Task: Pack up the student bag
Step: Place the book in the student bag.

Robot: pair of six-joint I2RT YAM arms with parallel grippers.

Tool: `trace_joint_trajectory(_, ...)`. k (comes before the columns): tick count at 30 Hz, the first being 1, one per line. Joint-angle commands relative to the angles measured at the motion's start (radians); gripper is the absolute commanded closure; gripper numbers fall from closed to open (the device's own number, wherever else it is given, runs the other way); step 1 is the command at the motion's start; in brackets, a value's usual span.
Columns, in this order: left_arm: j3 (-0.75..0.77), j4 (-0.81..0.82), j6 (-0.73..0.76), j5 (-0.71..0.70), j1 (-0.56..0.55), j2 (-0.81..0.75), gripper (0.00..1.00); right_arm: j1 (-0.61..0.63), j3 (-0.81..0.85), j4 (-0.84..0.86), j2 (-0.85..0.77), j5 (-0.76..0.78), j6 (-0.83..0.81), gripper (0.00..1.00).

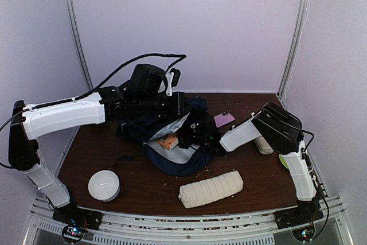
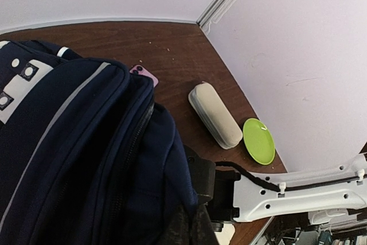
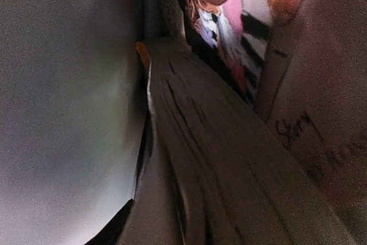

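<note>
The left gripper (image 1: 179, 105), clamped on the rim of the bag (image 1: 172, 164), holds its mouth open around the right gripper (image 1: 198, 132), buried inside beside a book (image 3: 229, 159), its opening hidden from me.

right gripper (image 1: 198, 132): fingertips are hidden inside the student bag (image 1: 166, 162)
book (image 3: 229, 159): blurred, its cover is cut off at 12 o'clock

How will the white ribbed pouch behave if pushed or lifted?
The white ribbed pouch lies on its side as a long cylinder, so a sideways push may well roll it. Its slightly bent, padded-looking outline suggests it is soft and could sag if lifted by one end. The ribs probably give decent grip.
</note>
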Motion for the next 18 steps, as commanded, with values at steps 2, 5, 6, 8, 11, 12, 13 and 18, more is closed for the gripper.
trace_joint_trajectory(2,0.027,0.2,0.022,0.022,-0.029,-0.067,1.0,-0.003,-0.033,-0.17,-0.105,-0.003,-0.098,0.41)
trace_joint_trajectory(5,0.022,0.191,0.024,0.012,-0.026,-0.069,1.0,-0.005,-0.041,-0.262,-0.159,0.008,-0.154,0.4)
trace_joint_trajectory(6,0.019,0.19,0.024,0.009,-0.025,-0.07,1.0,-0.006,-0.042,-0.297,-0.175,0.015,-0.173,0.4)
trace_joint_trajectory(8,0.014,0.192,0.025,0.001,-0.023,-0.072,1.0,-0.007,-0.052,-0.344,-0.207,0.027,-0.205,0.39)
trace_joint_trajectory(11,0.011,0.191,0.022,-0.005,-0.016,-0.07,1.0,-0.009,-0.075,-0.408,-0.25,0.039,-0.246,0.39)
trace_joint_trajectory(12,0.012,0.19,0.021,-0.007,-0.014,-0.068,1.0,-0.01,-0.085,-0.42,-0.265,0.041,-0.254,0.39)
trace_joint_trajectory(13,0.017,0.191,0.021,-0.005,-0.011,-0.064,1.0,-0.011,-0.099,-0.427,-0.283,0.043,-0.261,0.39)
trace_joint_trajectory(18,0.047,0.184,0.022,0.008,0.001,-0.043,1.0,-0.018,-0.17,-0.464,-0.358,0.04,-0.293,0.39)
